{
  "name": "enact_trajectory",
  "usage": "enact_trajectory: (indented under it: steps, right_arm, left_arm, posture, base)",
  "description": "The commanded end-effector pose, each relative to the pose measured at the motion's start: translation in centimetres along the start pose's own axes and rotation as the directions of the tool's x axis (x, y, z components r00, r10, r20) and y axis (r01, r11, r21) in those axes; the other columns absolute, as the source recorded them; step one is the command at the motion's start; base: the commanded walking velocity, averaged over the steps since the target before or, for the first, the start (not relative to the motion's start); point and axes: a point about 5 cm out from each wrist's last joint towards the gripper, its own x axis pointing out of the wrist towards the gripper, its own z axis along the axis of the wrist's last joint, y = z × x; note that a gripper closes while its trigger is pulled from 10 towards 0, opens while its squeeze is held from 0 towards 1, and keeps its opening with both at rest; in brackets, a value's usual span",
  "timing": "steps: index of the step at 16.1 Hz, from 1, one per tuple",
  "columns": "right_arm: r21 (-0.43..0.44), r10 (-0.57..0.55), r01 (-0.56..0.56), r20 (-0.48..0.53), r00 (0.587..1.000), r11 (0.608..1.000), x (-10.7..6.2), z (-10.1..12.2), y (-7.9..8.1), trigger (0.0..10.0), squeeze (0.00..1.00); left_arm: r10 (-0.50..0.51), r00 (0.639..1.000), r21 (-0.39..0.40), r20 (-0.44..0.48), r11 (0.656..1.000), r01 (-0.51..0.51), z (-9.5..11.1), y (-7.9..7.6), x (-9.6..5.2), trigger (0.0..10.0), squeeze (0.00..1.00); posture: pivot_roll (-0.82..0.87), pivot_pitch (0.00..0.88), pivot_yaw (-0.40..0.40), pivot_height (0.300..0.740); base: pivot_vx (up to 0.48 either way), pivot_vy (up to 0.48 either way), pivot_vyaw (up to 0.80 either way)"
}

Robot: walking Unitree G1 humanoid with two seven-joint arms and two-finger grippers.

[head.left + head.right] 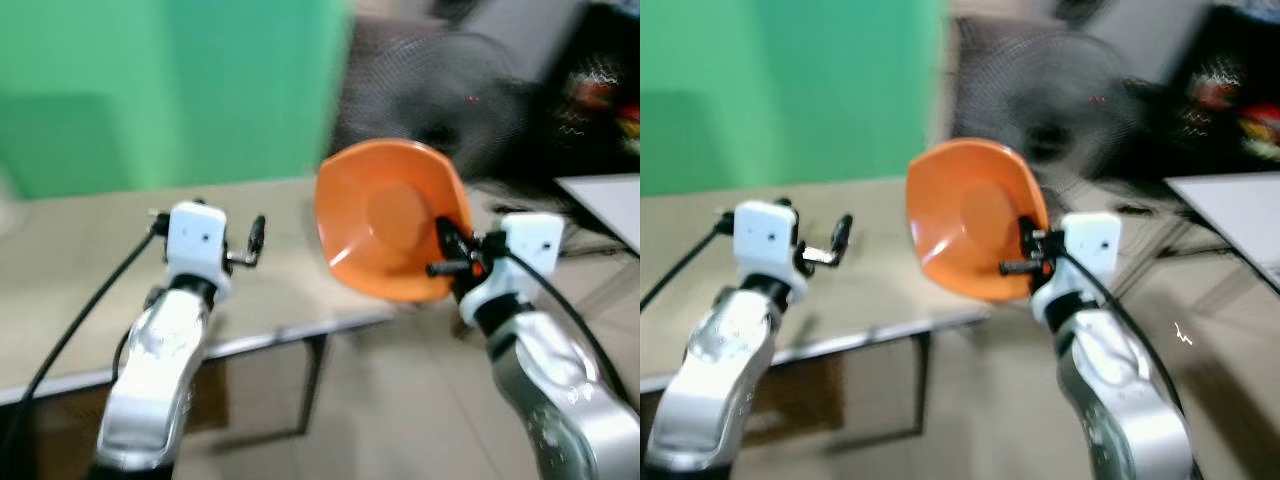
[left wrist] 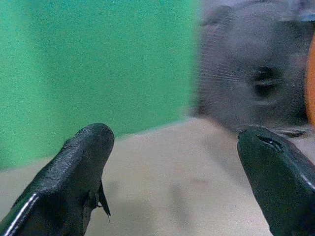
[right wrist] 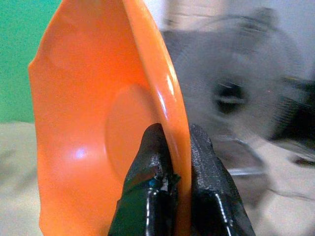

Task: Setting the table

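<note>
right claw [image 1: 447,250] is pinching the rim of a squarish orange plastic bowl [image 1: 390,220], holding it tilted on edge above the beige worktop's [image 1: 80,280] near right corner. left claw [image 2: 177,162] is hovering over the worktop w/ fingers spread, nothing betw. them.

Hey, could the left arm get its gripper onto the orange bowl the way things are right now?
Probably yes. The left gripper is open, hovering over the table, with nothing standing between it and the orange bowl. The right gripper holds that bowl by its rim, tilted on edge above the table's edge.
</note>
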Motion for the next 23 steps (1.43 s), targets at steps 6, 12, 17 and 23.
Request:
enact_trajectory:
  steps: [6,12,17,23]
  right_arm:
    - [0.013,-0.065,0.065,0.003,0.998,0.998,-0.3,-0.1,-0.6,10.0,0.0]
    - [0.034,-0.13,0.13,0.001,0.992,0.991,-1.0,-0.3,-1.0,10.0,0.0]
    - [0.036,-0.137,0.137,-0.005,0.991,0.99,-1.0,-0.4,-1.1,10.0,0.0]
    - [0.032,-0.138,0.138,-0.007,0.99,0.99,-0.9,-0.5,-1.2,10.0,0.0]
  left_arm:
    - [-0.083,0.997,0.001,0.006,0.997,0.083,0.3,-1.0,0.5,10.0,0.0]
    - [-0.125,0.992,0.006,-0.015,0.992,0.125,0.1,-1.5,1.1,10.0,0.0]
    - [-0.12,0.993,0.047,0.001,0.992,0.12,0.4,-1.3,1.1,10.0,0.0]
    - [-0.124,0.992,0.003,-0.006,0.992,0.124,0.2,-1.5,1.0,10.0,0.0]
  posture:
    - [0.03,0.0,-0.031,0.74]
    - [0.0,0.0,0.0,0.74]
    - [0.01,0.0,-0.007,0.74]
    - [0.01,0.0,-0.011,0.74]
  base:
    - [0.0,-0.272,-0.8]
    - [0.0,0.064,-0.8]
    - [0.0,0.229,-0.8]
    - [0.0,0.14,-0.8]
